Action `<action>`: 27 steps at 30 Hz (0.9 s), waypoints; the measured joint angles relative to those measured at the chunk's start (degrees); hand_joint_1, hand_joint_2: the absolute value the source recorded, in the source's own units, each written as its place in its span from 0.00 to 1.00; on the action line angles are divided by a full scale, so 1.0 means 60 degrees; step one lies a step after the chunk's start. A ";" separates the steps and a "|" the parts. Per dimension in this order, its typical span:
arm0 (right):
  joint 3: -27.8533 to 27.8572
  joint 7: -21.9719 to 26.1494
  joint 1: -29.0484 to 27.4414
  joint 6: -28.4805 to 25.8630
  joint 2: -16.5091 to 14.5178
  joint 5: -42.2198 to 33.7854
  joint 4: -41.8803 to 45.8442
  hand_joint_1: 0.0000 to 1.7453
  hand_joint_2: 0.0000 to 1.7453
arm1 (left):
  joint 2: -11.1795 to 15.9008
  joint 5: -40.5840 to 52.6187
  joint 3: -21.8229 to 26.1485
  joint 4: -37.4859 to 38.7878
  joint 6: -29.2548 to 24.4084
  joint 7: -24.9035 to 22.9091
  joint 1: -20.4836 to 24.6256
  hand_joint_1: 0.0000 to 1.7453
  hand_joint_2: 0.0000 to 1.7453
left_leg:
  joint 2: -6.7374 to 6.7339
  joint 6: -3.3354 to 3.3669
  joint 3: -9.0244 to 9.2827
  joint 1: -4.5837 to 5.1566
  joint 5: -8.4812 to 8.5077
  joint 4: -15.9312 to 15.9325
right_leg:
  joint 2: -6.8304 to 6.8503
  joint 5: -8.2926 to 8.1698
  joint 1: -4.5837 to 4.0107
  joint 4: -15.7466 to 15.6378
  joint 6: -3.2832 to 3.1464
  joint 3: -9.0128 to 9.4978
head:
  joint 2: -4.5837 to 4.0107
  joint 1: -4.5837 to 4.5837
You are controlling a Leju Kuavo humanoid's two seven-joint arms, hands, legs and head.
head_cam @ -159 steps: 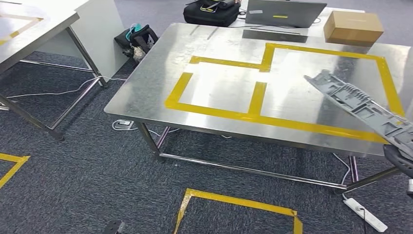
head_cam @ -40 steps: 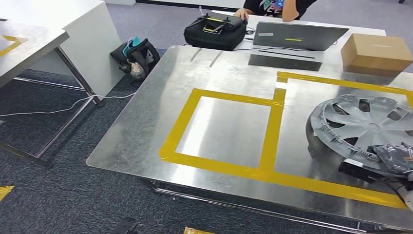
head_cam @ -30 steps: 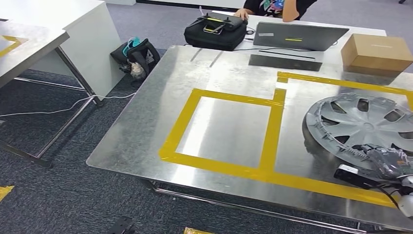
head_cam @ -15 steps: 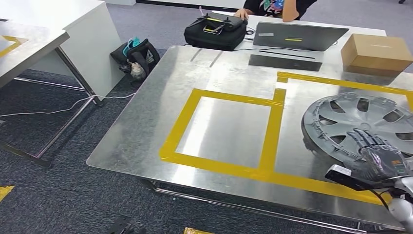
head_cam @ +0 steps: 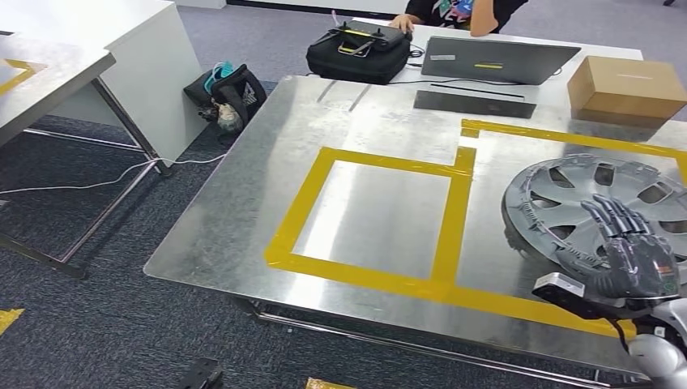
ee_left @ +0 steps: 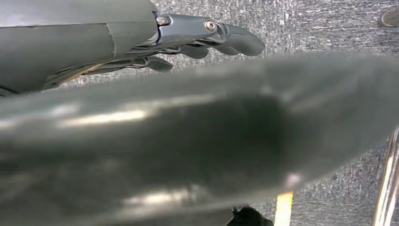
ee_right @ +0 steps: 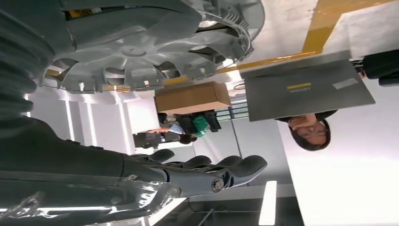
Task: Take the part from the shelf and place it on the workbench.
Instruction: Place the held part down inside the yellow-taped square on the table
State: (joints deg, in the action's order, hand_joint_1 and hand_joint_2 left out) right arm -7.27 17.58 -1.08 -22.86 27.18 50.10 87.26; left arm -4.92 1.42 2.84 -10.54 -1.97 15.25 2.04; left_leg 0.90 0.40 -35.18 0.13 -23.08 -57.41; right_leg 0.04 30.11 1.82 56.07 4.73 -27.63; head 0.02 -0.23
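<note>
Hubcap [head_cam: 603, 207] lies flat, face down, on the steel desk [head_cam: 243, 219], inside the yellow tape outline [head_cam: 454, 219] on the robot's right side. The right hand [head_cam: 628, 255] hovers over the near edge of it, palm down, with its fingers [head_cam: 612, 217] stretched out and spread toward the hub, holding nothing. From the right wrist view the hubcap [ee_right: 155, 47] sits apart from the fingers [ee_right: 226, 172], with clear space between them, so the hand looks released, not gripping. The part is round, so it has no long axis to line up. The left hand [ee_left: 188, 40] hangs low over the carpet, fingers loosely extended and empty, well apart from the desk. By my reading the part is already placed, and what remains is drawing the right arm back without dragging the rim.
</note>
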 joint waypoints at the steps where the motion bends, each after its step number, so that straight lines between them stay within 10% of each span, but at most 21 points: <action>1: 0.0028 0.0106 -0.0064 -0.0100 -0.0046 -0.0077 0.0119 0.00 1.00 | 0.0001 -0.0005 0.0008 0.0000 -0.0030 0.0008 -0.0001 0.00 0.00 | 0.0000 0.0000 0.0000 0.0000 0.0000 0.0000 | 0.0001 0.0000 0.0000 0.0000 0.0000 0.0001 | 0.0000 0.0000; 22: -0.0553 0.2426 -0.1571 -0.2412 -0.2128 -0.2721 0.4508 0.00 1.00 | 0.0010 -0.0025 0.0255 0.0000 -0.0698 0.0188 -0.0064 0.00 0.00 | 0.0003 0.0136 0.0052 0.0089 -0.0062 0.0064 | 0.0009 0.0016 0.0112 -0.0101 0.0118 0.0066 | -0.0001 -0.0006; 24: -0.0595 0.2433 -0.1561 -0.2410 -0.2152 -0.2734 0.4597 0.00 1.00 | 0.0014 -0.0025 0.0272 0.0000 -0.0699 0.0189 -0.0064 0.00 0.00 | -0.0009 0.0206 0.0175 0.0037 -0.0034 0.0209 | 0.0012 0.0229 0.0090 0.0248 0.0126 -0.0039 | 0.0001 0.0016; 27: -0.0640 0.2440 -0.1594 -0.2408 -0.2164 -0.2744 0.4633 0.00 1.00 | 0.0007 -0.0025 0.0286 0.0000 -0.0699 0.0191 -0.0056 0.00 0.00 | -0.0020 0.0269 0.0277 0.0029 -0.0056 0.0272 | 0.0000 0.0977 0.0030 0.2069 0.0058 -0.1042 | 0.0000 0.0054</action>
State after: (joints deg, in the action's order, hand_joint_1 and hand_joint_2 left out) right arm -11.11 32.22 -10.65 -37.31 14.20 33.63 115.05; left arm -4.87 1.27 4.55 -10.54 -6.17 16.39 1.71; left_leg 0.78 2.01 -33.52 0.30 -23.42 -55.78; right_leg 0.04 35.97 2.00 68.49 5.08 -33.88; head 0.02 0.09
